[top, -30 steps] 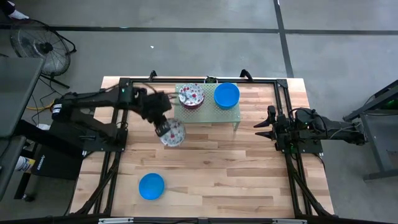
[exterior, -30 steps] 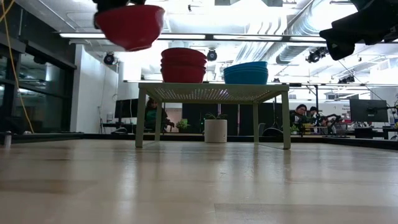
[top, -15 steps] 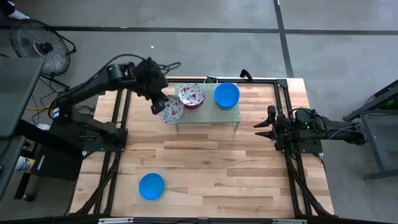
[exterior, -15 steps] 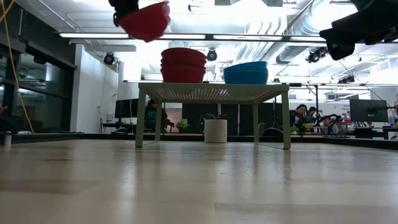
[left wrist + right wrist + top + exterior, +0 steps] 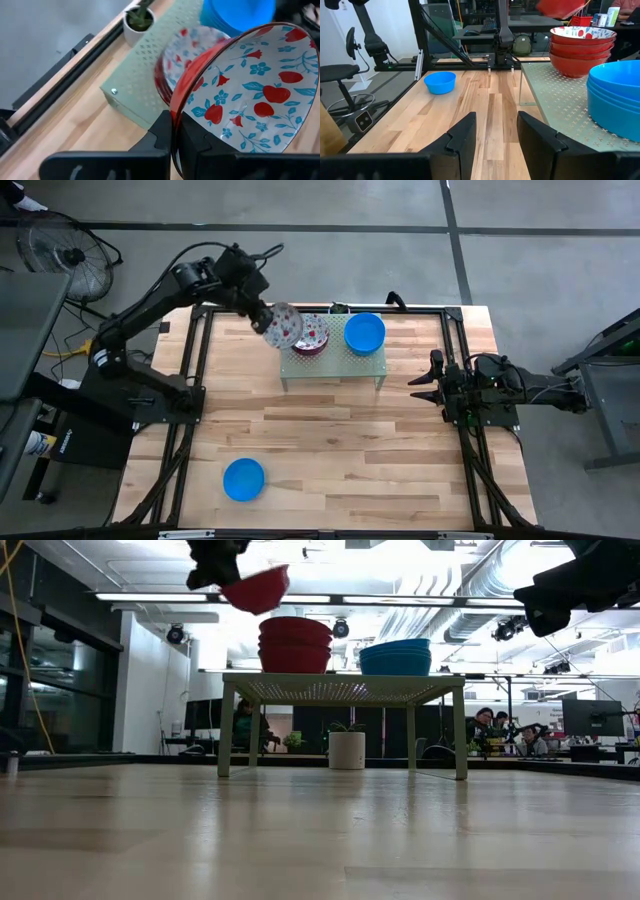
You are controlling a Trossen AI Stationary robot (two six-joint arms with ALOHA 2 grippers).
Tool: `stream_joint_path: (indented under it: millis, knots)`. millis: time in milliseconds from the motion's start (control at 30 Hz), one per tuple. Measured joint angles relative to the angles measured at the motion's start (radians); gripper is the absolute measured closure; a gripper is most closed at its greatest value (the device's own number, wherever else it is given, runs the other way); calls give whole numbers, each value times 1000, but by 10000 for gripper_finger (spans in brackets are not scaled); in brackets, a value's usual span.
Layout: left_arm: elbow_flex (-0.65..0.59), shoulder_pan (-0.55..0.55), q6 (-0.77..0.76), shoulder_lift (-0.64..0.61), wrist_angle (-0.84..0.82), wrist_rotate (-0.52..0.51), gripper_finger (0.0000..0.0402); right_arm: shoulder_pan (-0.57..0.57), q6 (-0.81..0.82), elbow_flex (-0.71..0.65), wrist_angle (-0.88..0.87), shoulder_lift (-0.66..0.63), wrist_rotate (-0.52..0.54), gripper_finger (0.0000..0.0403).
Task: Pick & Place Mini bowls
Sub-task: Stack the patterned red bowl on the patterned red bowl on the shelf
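Gripping the rim of a floral bowl [image 5: 250,95], the left gripper [image 5: 174,131] has its fingers pinched narrow on the edge, one inside and one outside. It holds the bowl tilted in the air, just beside and above the stack of floral bowls [image 5: 310,336] on the green stand [image 5: 335,364]. A stack of blue bowls [image 5: 364,332] sits beside that stack, and one lone blue bowl [image 5: 243,479] lies on the wooden table [image 5: 340,440] well apart. The right gripper [image 5: 492,127] waits at the table's right edge, fingers spread and empty.

Held bowl [image 5: 561,7] cut off by frame edge
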Motion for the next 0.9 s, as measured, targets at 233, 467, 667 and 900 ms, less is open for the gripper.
stream_joint_path:
  millis: [233,467,667,900]
  knots:
    - [102,34,-46,106,28,14,399,0,0,0,0,0,0,272]
    - [224,33,-66,236,14,48,399,0,0,0,0,0,0,272]
    - [323,31,-70,315,-104,49,399,0,0,0,0,0,0,272]
    - [387,31,-70,383,-177,71,399,0,0,0,0,0,0,272]
